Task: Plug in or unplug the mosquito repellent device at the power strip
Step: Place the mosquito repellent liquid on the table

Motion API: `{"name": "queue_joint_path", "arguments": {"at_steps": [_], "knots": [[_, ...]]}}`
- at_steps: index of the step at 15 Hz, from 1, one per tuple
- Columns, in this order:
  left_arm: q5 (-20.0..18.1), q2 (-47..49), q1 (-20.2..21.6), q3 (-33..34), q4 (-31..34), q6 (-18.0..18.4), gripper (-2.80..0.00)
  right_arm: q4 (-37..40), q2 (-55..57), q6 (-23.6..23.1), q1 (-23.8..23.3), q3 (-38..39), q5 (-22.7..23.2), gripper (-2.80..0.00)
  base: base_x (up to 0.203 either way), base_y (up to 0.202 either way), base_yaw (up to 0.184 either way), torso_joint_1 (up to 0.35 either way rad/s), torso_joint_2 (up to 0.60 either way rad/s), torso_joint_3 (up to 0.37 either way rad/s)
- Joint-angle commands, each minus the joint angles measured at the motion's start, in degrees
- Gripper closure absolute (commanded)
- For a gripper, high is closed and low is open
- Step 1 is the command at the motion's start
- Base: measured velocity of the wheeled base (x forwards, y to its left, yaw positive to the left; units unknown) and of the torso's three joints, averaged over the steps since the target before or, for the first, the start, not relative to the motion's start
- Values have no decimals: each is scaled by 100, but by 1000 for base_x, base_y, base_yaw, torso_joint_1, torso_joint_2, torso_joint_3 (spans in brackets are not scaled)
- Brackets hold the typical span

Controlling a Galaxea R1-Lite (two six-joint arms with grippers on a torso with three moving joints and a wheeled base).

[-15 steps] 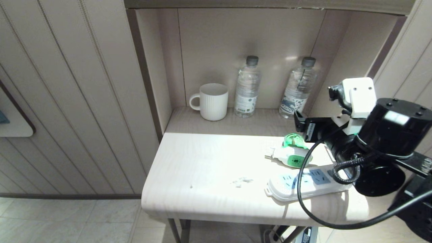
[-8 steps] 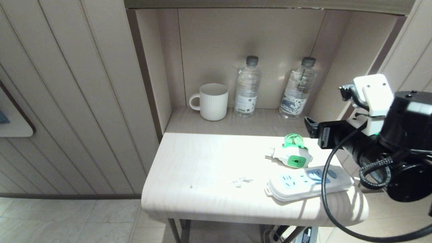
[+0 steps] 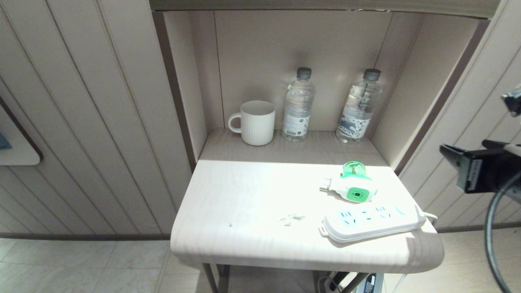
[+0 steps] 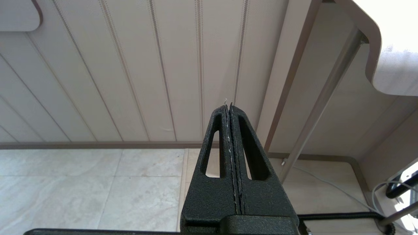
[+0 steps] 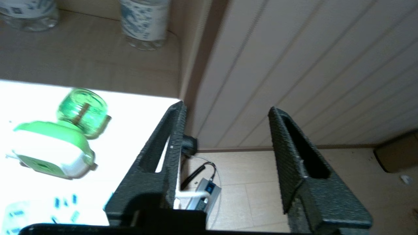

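Observation:
The mosquito repellent device point(image 3: 353, 188) lies on its side on the table, white head with a green centre and green bottle point(image 5: 83, 112) pointing toward the alcove. It is not plugged in. The white power strip point(image 3: 372, 221) lies just in front of it near the table's front right corner, sockets bare. My right gripper point(image 5: 226, 107) hangs off the table's right edge over the floor, open, with nothing between its fingers point(image 3: 468, 169). My left gripper point(image 4: 228, 105) is shut and parked low beside the table leg.
A white ribbed mug point(image 3: 257, 122) and two clear water bottles point(image 3: 298, 106) point(image 3: 360, 108) stand at the back of the alcove. The table point(image 3: 252, 203) has a rounded front edge. A cable and a small grey box point(image 5: 204, 192) lie on the floor.
My right arm has pulled back to the right, from over the device and strip to the edge of the head view. The device and the strip have stayed where they were.

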Motion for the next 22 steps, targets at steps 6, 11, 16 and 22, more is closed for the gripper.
{"name": "queue_joint_path", "arguments": {"at_steps": [6, 11, 16, 22], "knots": [[0, 8, 3, 2, 0, -1, 0, 2800, -3126, 202, -2123, 78, 1750, 0, 0, 0, 0, 0, 0, 0], [0, 6, 0, 0, 0, -1, 0, 3388, -4879, 231, -2606, 1454, 2614, 0, 0, 0, 0, 0, 0, 0], [0, 6, 3, 4, 0, -1, 0, 2596, -6310, 119, -2675, 3144, 2931, 0, 0, 0, 0, 0, 0, 0], [0, 6, 3, 8, 0, -1, 0, 1419, -6344, 337, -2679, 4297, 3757, 0, 0, 0, 0, 0, 0, 0]]}}
